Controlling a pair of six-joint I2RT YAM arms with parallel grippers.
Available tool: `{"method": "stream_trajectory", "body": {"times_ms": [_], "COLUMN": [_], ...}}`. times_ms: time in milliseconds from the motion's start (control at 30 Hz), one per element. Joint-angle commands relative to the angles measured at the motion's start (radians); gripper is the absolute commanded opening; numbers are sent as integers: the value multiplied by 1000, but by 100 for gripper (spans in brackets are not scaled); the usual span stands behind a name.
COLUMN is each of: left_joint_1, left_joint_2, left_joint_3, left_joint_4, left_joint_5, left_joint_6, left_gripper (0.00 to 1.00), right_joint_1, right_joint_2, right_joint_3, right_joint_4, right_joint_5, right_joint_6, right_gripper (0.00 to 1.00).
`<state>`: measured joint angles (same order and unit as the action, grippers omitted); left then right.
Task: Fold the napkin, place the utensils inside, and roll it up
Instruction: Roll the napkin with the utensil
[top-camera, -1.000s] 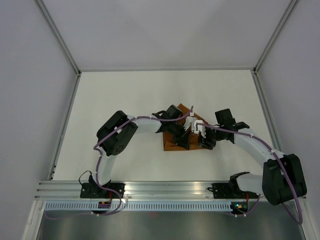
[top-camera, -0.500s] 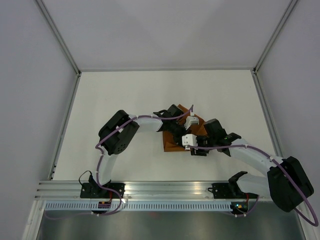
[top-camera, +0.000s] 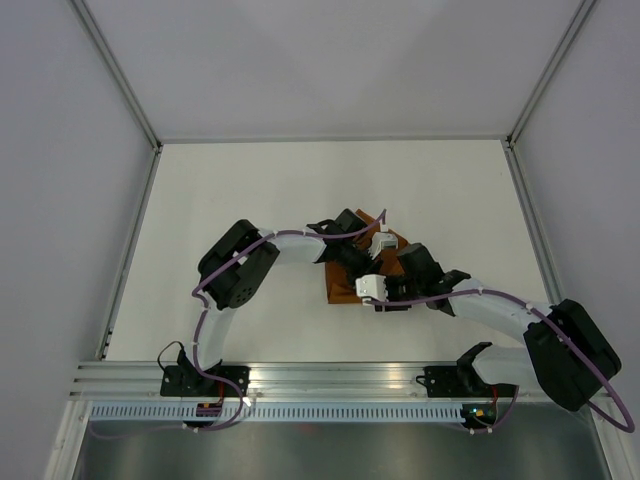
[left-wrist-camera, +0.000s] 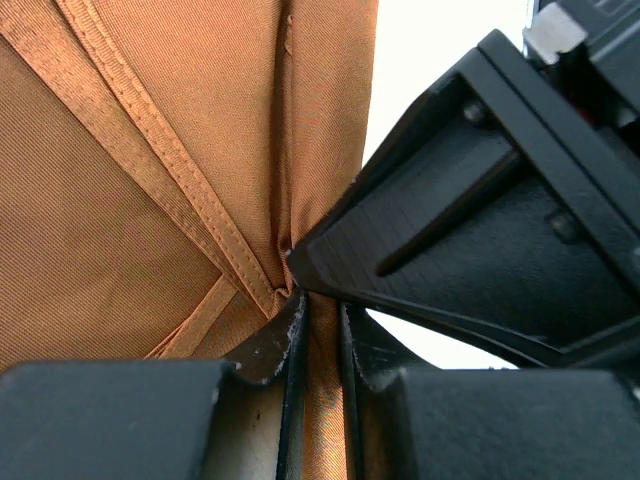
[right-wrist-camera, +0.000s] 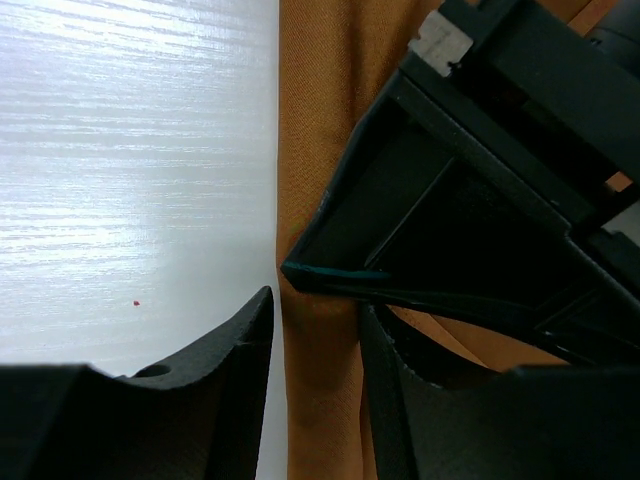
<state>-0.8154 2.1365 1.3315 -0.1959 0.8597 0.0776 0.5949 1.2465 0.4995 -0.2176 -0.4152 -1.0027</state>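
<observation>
— Nearest us, what's the right pincer (right-wrist-camera: 317, 305) doing?

— It's down at the near edge of the rust-orange satin napkin (right-wrist-camera: 310, 120). Its jaws are part-way apart, with the folded border lying in the gap. I'd call it astride the cloth rather than gripping, since nothing looks bunched.

— And the left pincer (left-wrist-camera: 322, 310), just beyond?

— Nearly closed, with a thin pleat of the hemmed cloth nipped between its fingers. The two tips meet almost nose to nose over the same fold. My guess is that one pins the layers while the other takes hold.

— Where's the napkin itself?

— Midway out on the white surface (top-camera: 250, 190), doubled over and mostly hidden under both wrists. One corner pokes out on the far side.

— The thin grey metal utensils?

— I can't see them anywhere. Tucked inside or absent, I can't tell.
</observation>
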Motion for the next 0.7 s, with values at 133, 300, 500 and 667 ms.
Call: {"method": "stream_trajectory", "body": {"times_ms": [133,300,500,667], "left_joint_1": [-5,-2,18,44], "left_joint_2": [82,77,19,-73], "left_joint_3": [-9,-11,-69,-121], "left_joint_4": [-102,-93,13,110], "left_joint_5": [-94,-90,-116,-140], "left_joint_6": [-19,-30,-67,-150], "left_gripper": [7,12,30,39], "right_joint_1": [13,14,13,13], "right_joint_2": [22,51,82,134], "right_joint_3": [-52,-53,-50,7], "right_joint_4": [12,14,-6,-84], "right_joint_5": [26,38,35,10], "right_joint_6": [-14,-19,-25,-37], "right_gripper": [42,31,13,4]}}
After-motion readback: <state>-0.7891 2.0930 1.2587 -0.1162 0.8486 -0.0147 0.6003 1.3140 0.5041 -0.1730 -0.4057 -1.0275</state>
